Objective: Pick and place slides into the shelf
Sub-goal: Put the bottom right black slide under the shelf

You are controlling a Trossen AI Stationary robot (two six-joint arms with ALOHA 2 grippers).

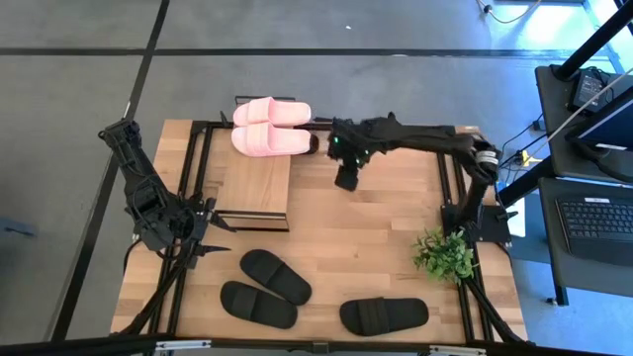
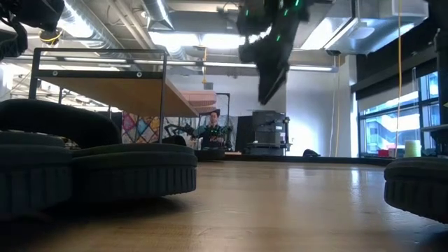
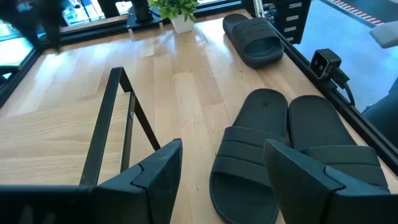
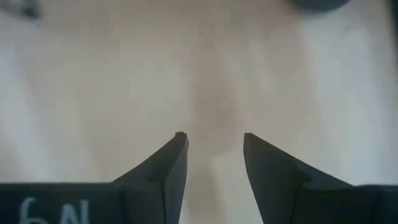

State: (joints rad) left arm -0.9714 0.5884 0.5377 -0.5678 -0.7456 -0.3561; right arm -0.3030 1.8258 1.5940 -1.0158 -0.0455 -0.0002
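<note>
Wooden counter [image 1: 376,227] on a grey floor, seen from above, with the shelf [image 1: 255,183] standing at its left-centre and a small potted plant [image 1: 445,254] near the right arm's base. One pink pair [image 1: 269,126] of slides lies on the far end of the shelf's top board, the two side by side with long axes running left–right across the counter; which end is the toe cannot be told. Three black slides remain on the counter's near part: two close together [image 1: 267,287], angled with long axes running from far-left to near-right, and a single one [image 1: 384,314] lying roughly left–right, well apart from them. The rounded end of a fourth black slide shows in the high view, at the shelf's right edge just beside the near pink slide. By this count the task appears about one pair done, with the black slides left to move.

Right gripper [image 1: 346,178] hangs above bare counter just right of the shelf, its fingers [image 4: 174,163] partly spread and holding nothing. Left gripper [image 1: 203,232] waits near the shelf's near-left corner, fingers [image 3: 155,177] spread and empty, facing the black pair in its wrist view.
</note>
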